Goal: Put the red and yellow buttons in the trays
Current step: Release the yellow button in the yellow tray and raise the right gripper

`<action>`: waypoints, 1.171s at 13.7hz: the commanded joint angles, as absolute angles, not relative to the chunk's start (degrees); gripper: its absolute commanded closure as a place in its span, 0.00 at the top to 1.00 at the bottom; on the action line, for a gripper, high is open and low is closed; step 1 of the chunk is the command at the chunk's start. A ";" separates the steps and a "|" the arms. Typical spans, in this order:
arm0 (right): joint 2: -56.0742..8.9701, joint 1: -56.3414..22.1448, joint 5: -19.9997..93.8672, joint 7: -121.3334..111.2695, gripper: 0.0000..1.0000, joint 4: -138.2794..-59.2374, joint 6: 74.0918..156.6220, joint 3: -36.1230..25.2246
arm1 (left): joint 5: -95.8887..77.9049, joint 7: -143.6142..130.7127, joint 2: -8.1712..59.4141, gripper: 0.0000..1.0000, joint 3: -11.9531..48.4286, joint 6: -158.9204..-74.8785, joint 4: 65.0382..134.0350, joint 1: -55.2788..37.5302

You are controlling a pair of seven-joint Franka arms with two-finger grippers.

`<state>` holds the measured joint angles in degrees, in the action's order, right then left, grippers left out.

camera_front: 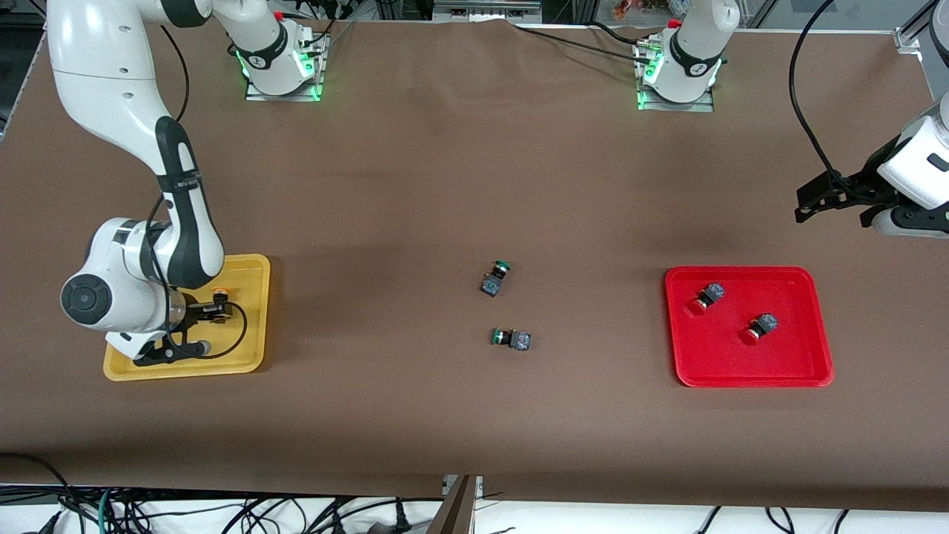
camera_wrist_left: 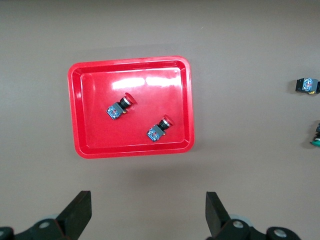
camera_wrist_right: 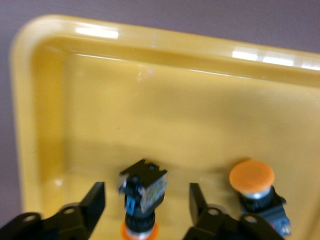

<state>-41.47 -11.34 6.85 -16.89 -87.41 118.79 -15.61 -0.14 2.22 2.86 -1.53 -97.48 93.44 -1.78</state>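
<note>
While my right gripper [camera_wrist_right: 147,205] hangs open around a yellow button [camera_wrist_right: 142,197] in the yellow tray [camera_front: 248,311] near the table's right-arm end, I should lift straight up, my open left gripper [camera_wrist_left: 147,220] waiting over bare table just off the red tray [camera_wrist_left: 131,106].

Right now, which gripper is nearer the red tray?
Left. The left gripper hangs open over bare table just off the red tray, toward the left arm's end. The right gripper is open down in the yellow tray, around a yellow button.
</note>
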 commanded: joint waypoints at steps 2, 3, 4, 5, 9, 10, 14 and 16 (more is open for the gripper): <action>-39.99 -11.34 6.94 -17.84 1.00 -76.41 100.33 -15.56 | -0.62 1.93 3.60 1.00 -1.58 -96.06 91.58 -1.85; -39.90 -11.34 6.94 -17.75 1.00 -73.59 95.85 -15.64 | -0.62 1.93 3.69 1.00 -1.58 -96.06 91.50 -1.93; -39.38 -11.51 6.94 -17.84 1.00 -71.48 92.32 -15.99 | -0.62 1.93 3.69 1.00 -1.50 -96.06 91.49 -1.85; -38.16 -11.43 6.86 -17.75 1.00 -69.89 89.15 -16.00 | -0.62 1.93 3.60 1.00 -1.49 -96.06 91.58 -1.93; -33.86 -12.21 6.33 -15.74 1.00 -67.59 82.28 -15.91 | -0.62 1.93 3.60 1.00 -1.49 -96.06 91.49 -1.93; -31.05 -11.96 6.33 -13.91 1.00 -67.67 80.96 -15.56 | -0.62 1.93 3.60 1.00 -1.49 -96.06 91.49 -2.02; -17.70 -8.72 6.07 -4.23 1.00 -73.89 76.29 -8.73 | -0.62 1.76 3.60 1.00 -1.49 -96.06 91.49 -2.28; -11.63 -5.46 4.84 -4.04 1.00 -78.20 75.33 -4.59 | -0.62 1.76 3.60 1.00 -1.49 -95.98 91.49 -2.37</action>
<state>-19.29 -8.93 6.37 -5.32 -70.21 74.94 -9.03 -0.14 2.22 2.86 -1.38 -97.43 93.26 -1.97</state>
